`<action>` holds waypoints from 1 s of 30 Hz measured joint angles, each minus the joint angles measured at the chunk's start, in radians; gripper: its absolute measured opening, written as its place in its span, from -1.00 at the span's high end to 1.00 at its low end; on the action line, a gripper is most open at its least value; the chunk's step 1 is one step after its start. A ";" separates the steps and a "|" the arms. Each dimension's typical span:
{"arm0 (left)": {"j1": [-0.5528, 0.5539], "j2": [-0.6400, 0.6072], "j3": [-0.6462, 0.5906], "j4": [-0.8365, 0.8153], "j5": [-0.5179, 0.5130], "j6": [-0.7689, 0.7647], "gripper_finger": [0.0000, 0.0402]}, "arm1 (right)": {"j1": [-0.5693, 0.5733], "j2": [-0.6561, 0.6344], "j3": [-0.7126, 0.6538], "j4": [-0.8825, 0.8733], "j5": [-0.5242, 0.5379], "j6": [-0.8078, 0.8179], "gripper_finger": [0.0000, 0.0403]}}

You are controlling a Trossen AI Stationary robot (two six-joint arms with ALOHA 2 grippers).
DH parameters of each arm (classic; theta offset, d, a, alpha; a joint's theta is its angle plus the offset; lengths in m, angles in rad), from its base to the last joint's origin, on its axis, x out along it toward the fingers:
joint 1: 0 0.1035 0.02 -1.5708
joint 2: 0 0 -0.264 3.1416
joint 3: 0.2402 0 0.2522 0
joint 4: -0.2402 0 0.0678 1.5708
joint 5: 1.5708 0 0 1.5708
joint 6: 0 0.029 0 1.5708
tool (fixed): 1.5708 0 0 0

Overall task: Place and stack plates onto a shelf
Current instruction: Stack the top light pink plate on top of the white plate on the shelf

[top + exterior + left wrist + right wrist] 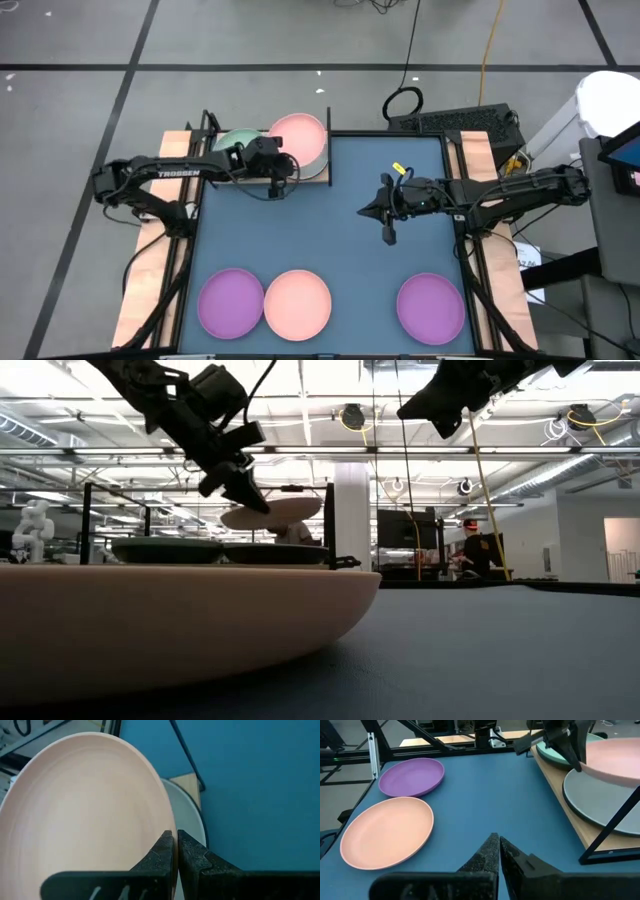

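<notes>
Seen from above: left claw [277,180] pinched on the rim of a pink plate [300,140], held over the shelf [318,181] at the far edge of the table [330,230], beside a pale green plate [232,141]. Shown only in the low view: that plate lifted clear above the dark plates [165,548] on the shelf. Right claw [496,851] shut and empty above the mat, near another pink plate [387,832] and a purple plate [412,776].
</notes>
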 joint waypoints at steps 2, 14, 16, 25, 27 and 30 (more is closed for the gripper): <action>0.000 0.025 0.000 0.015 0.001 0.000 0.95 | 0.000 0.000 0.000 0.000 0.001 0.000 1.00; 0.000 0.101 0.000 0.055 -0.001 -0.034 0.95 | 0.000 0.000 0.000 0.000 0.003 0.000 1.00; 0.000 0.101 0.000 0.057 -0.001 -0.043 0.92 | 0.000 0.000 0.000 0.000 0.003 0.000 1.00; 0.000 0.100 0.000 0.050 -0.001 -0.065 0.84 | 0.000 0.000 0.000 0.000 0.003 0.000 1.00; 0.000 0.100 0.000 0.051 -0.002 -0.066 0.83 | 0.000 0.000 0.000 0.000 0.003 0.000 1.00; 0.000 0.100 0.000 0.062 -0.004 -0.071 0.83 | 0.000 0.000 0.000 0.000 0.003 0.000 1.00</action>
